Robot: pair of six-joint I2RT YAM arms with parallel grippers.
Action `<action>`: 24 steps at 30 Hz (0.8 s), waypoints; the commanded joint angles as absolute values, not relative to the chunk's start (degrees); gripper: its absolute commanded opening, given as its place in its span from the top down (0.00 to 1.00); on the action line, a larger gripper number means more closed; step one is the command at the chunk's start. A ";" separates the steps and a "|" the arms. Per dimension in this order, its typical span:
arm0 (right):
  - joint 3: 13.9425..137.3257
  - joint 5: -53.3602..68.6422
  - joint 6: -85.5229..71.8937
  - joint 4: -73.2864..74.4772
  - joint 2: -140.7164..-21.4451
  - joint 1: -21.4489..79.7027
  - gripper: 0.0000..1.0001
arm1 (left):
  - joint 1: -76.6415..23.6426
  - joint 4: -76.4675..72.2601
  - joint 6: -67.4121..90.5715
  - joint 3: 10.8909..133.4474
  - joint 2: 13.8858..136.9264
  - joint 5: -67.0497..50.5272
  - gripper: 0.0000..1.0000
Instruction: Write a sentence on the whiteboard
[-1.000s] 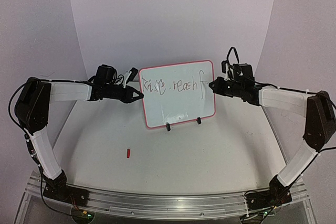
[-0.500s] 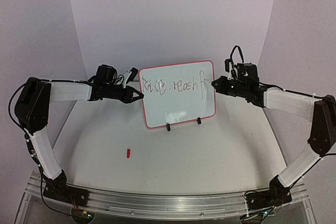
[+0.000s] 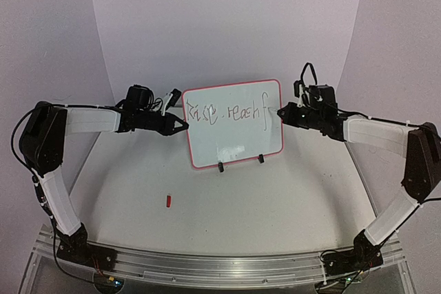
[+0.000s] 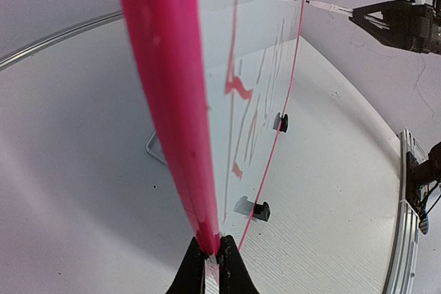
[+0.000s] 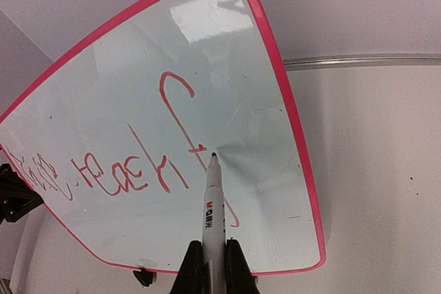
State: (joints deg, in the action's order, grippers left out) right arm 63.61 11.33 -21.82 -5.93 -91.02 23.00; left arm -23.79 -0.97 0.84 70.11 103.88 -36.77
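The whiteboard [image 3: 234, 139] stands upright mid-table on two black clip feet [image 3: 220, 166], with a red-pink frame [image 4: 172, 101]. The sentence [image 3: 227, 111] is one scrawled line near the top, roughly "Raise. reach f", and looks red in the right wrist view [image 5: 124, 170]. My left gripper [image 3: 185, 125] is shut on the board's left edge, pinching the frame [image 4: 212, 249]. My right gripper [image 5: 211, 247] is shut on a white marker [image 5: 213, 204]. Its dark tip sits at the board beside the cross stroke of the last letter, near the right edge [image 3: 278, 111].
A small red cap [image 3: 169, 201] lies on the table in front of the board, to the left. A curved white backdrop rises behind the board. A metal rail [image 3: 207, 266] runs along the near edge by the arm bases.
The right arm drew slightly right and up, then returned to the board's right side with the marker. The left gripper and the board have stayed still.
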 commanded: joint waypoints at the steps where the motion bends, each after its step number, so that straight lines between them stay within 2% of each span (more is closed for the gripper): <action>1: 65.44 10.52 -21.92 -6.42 -92.47 22.72 1.00 | -23.74 2.21 -2.48 70.93 102.83 -33.00 1.00; 16: 65.45 12.78 -20.13 -3.90 -93.95 22.72 1.00 | -23.81 2.35 -2.64 71.07 102.66 -32.89 1.00; 24: 64.96 7.78 -19.85 -1.85 -92.37 22.68 1.00 | -23.74 2.41 -2.64 71.10 102.74 -32.91 1.00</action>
State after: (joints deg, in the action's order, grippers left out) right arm 64.60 11.60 -20.80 -3.01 -93.82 22.90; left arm -23.79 -0.95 0.89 70.11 103.88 -36.75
